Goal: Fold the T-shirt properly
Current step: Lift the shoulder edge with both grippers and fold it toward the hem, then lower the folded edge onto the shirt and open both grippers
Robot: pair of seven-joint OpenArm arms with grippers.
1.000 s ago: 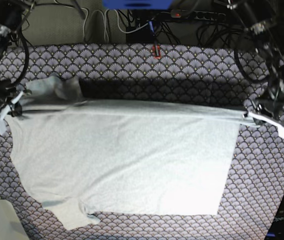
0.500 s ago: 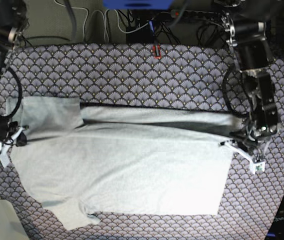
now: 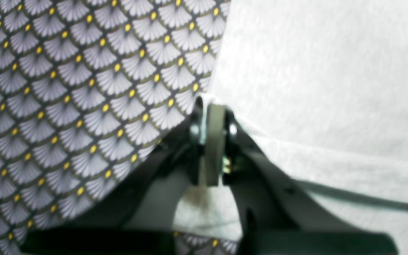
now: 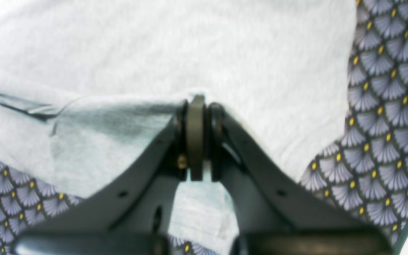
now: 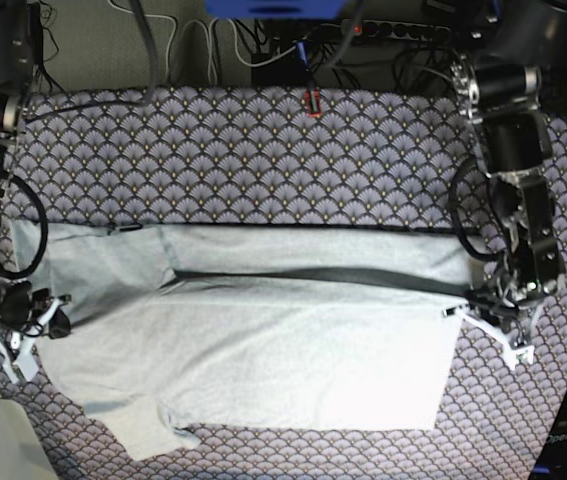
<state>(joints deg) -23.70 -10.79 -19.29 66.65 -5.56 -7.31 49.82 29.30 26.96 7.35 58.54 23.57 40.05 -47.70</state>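
Observation:
The light grey T-shirt (image 5: 263, 350) lies spread across the patterned tablecloth, with its far part doubled toward the front and a dark fold shadow running across the middle. My left gripper (image 5: 473, 312) is at the shirt's right edge, low over the cloth. In the left wrist view this gripper (image 3: 211, 117) is shut on a pinch of the T-shirt (image 3: 331, 71). My right gripper (image 5: 41, 325) is at the shirt's left edge near a sleeve. The right wrist view shows this gripper (image 4: 196, 106) shut on a fold of the T-shirt (image 4: 154, 42).
The dark scallop-patterned tablecloth (image 5: 263, 150) covers the whole table. A small red object (image 5: 312, 102) sits at the table's back edge, with cables and a power strip (image 5: 393, 32) behind it. The lower left sleeve (image 5: 143, 430) lies rumpled near the front edge.
Both grippers have moved toward the table's front while holding the shirt's far edge, drawing that layer down over the body. The upper left sleeve now lies flat.

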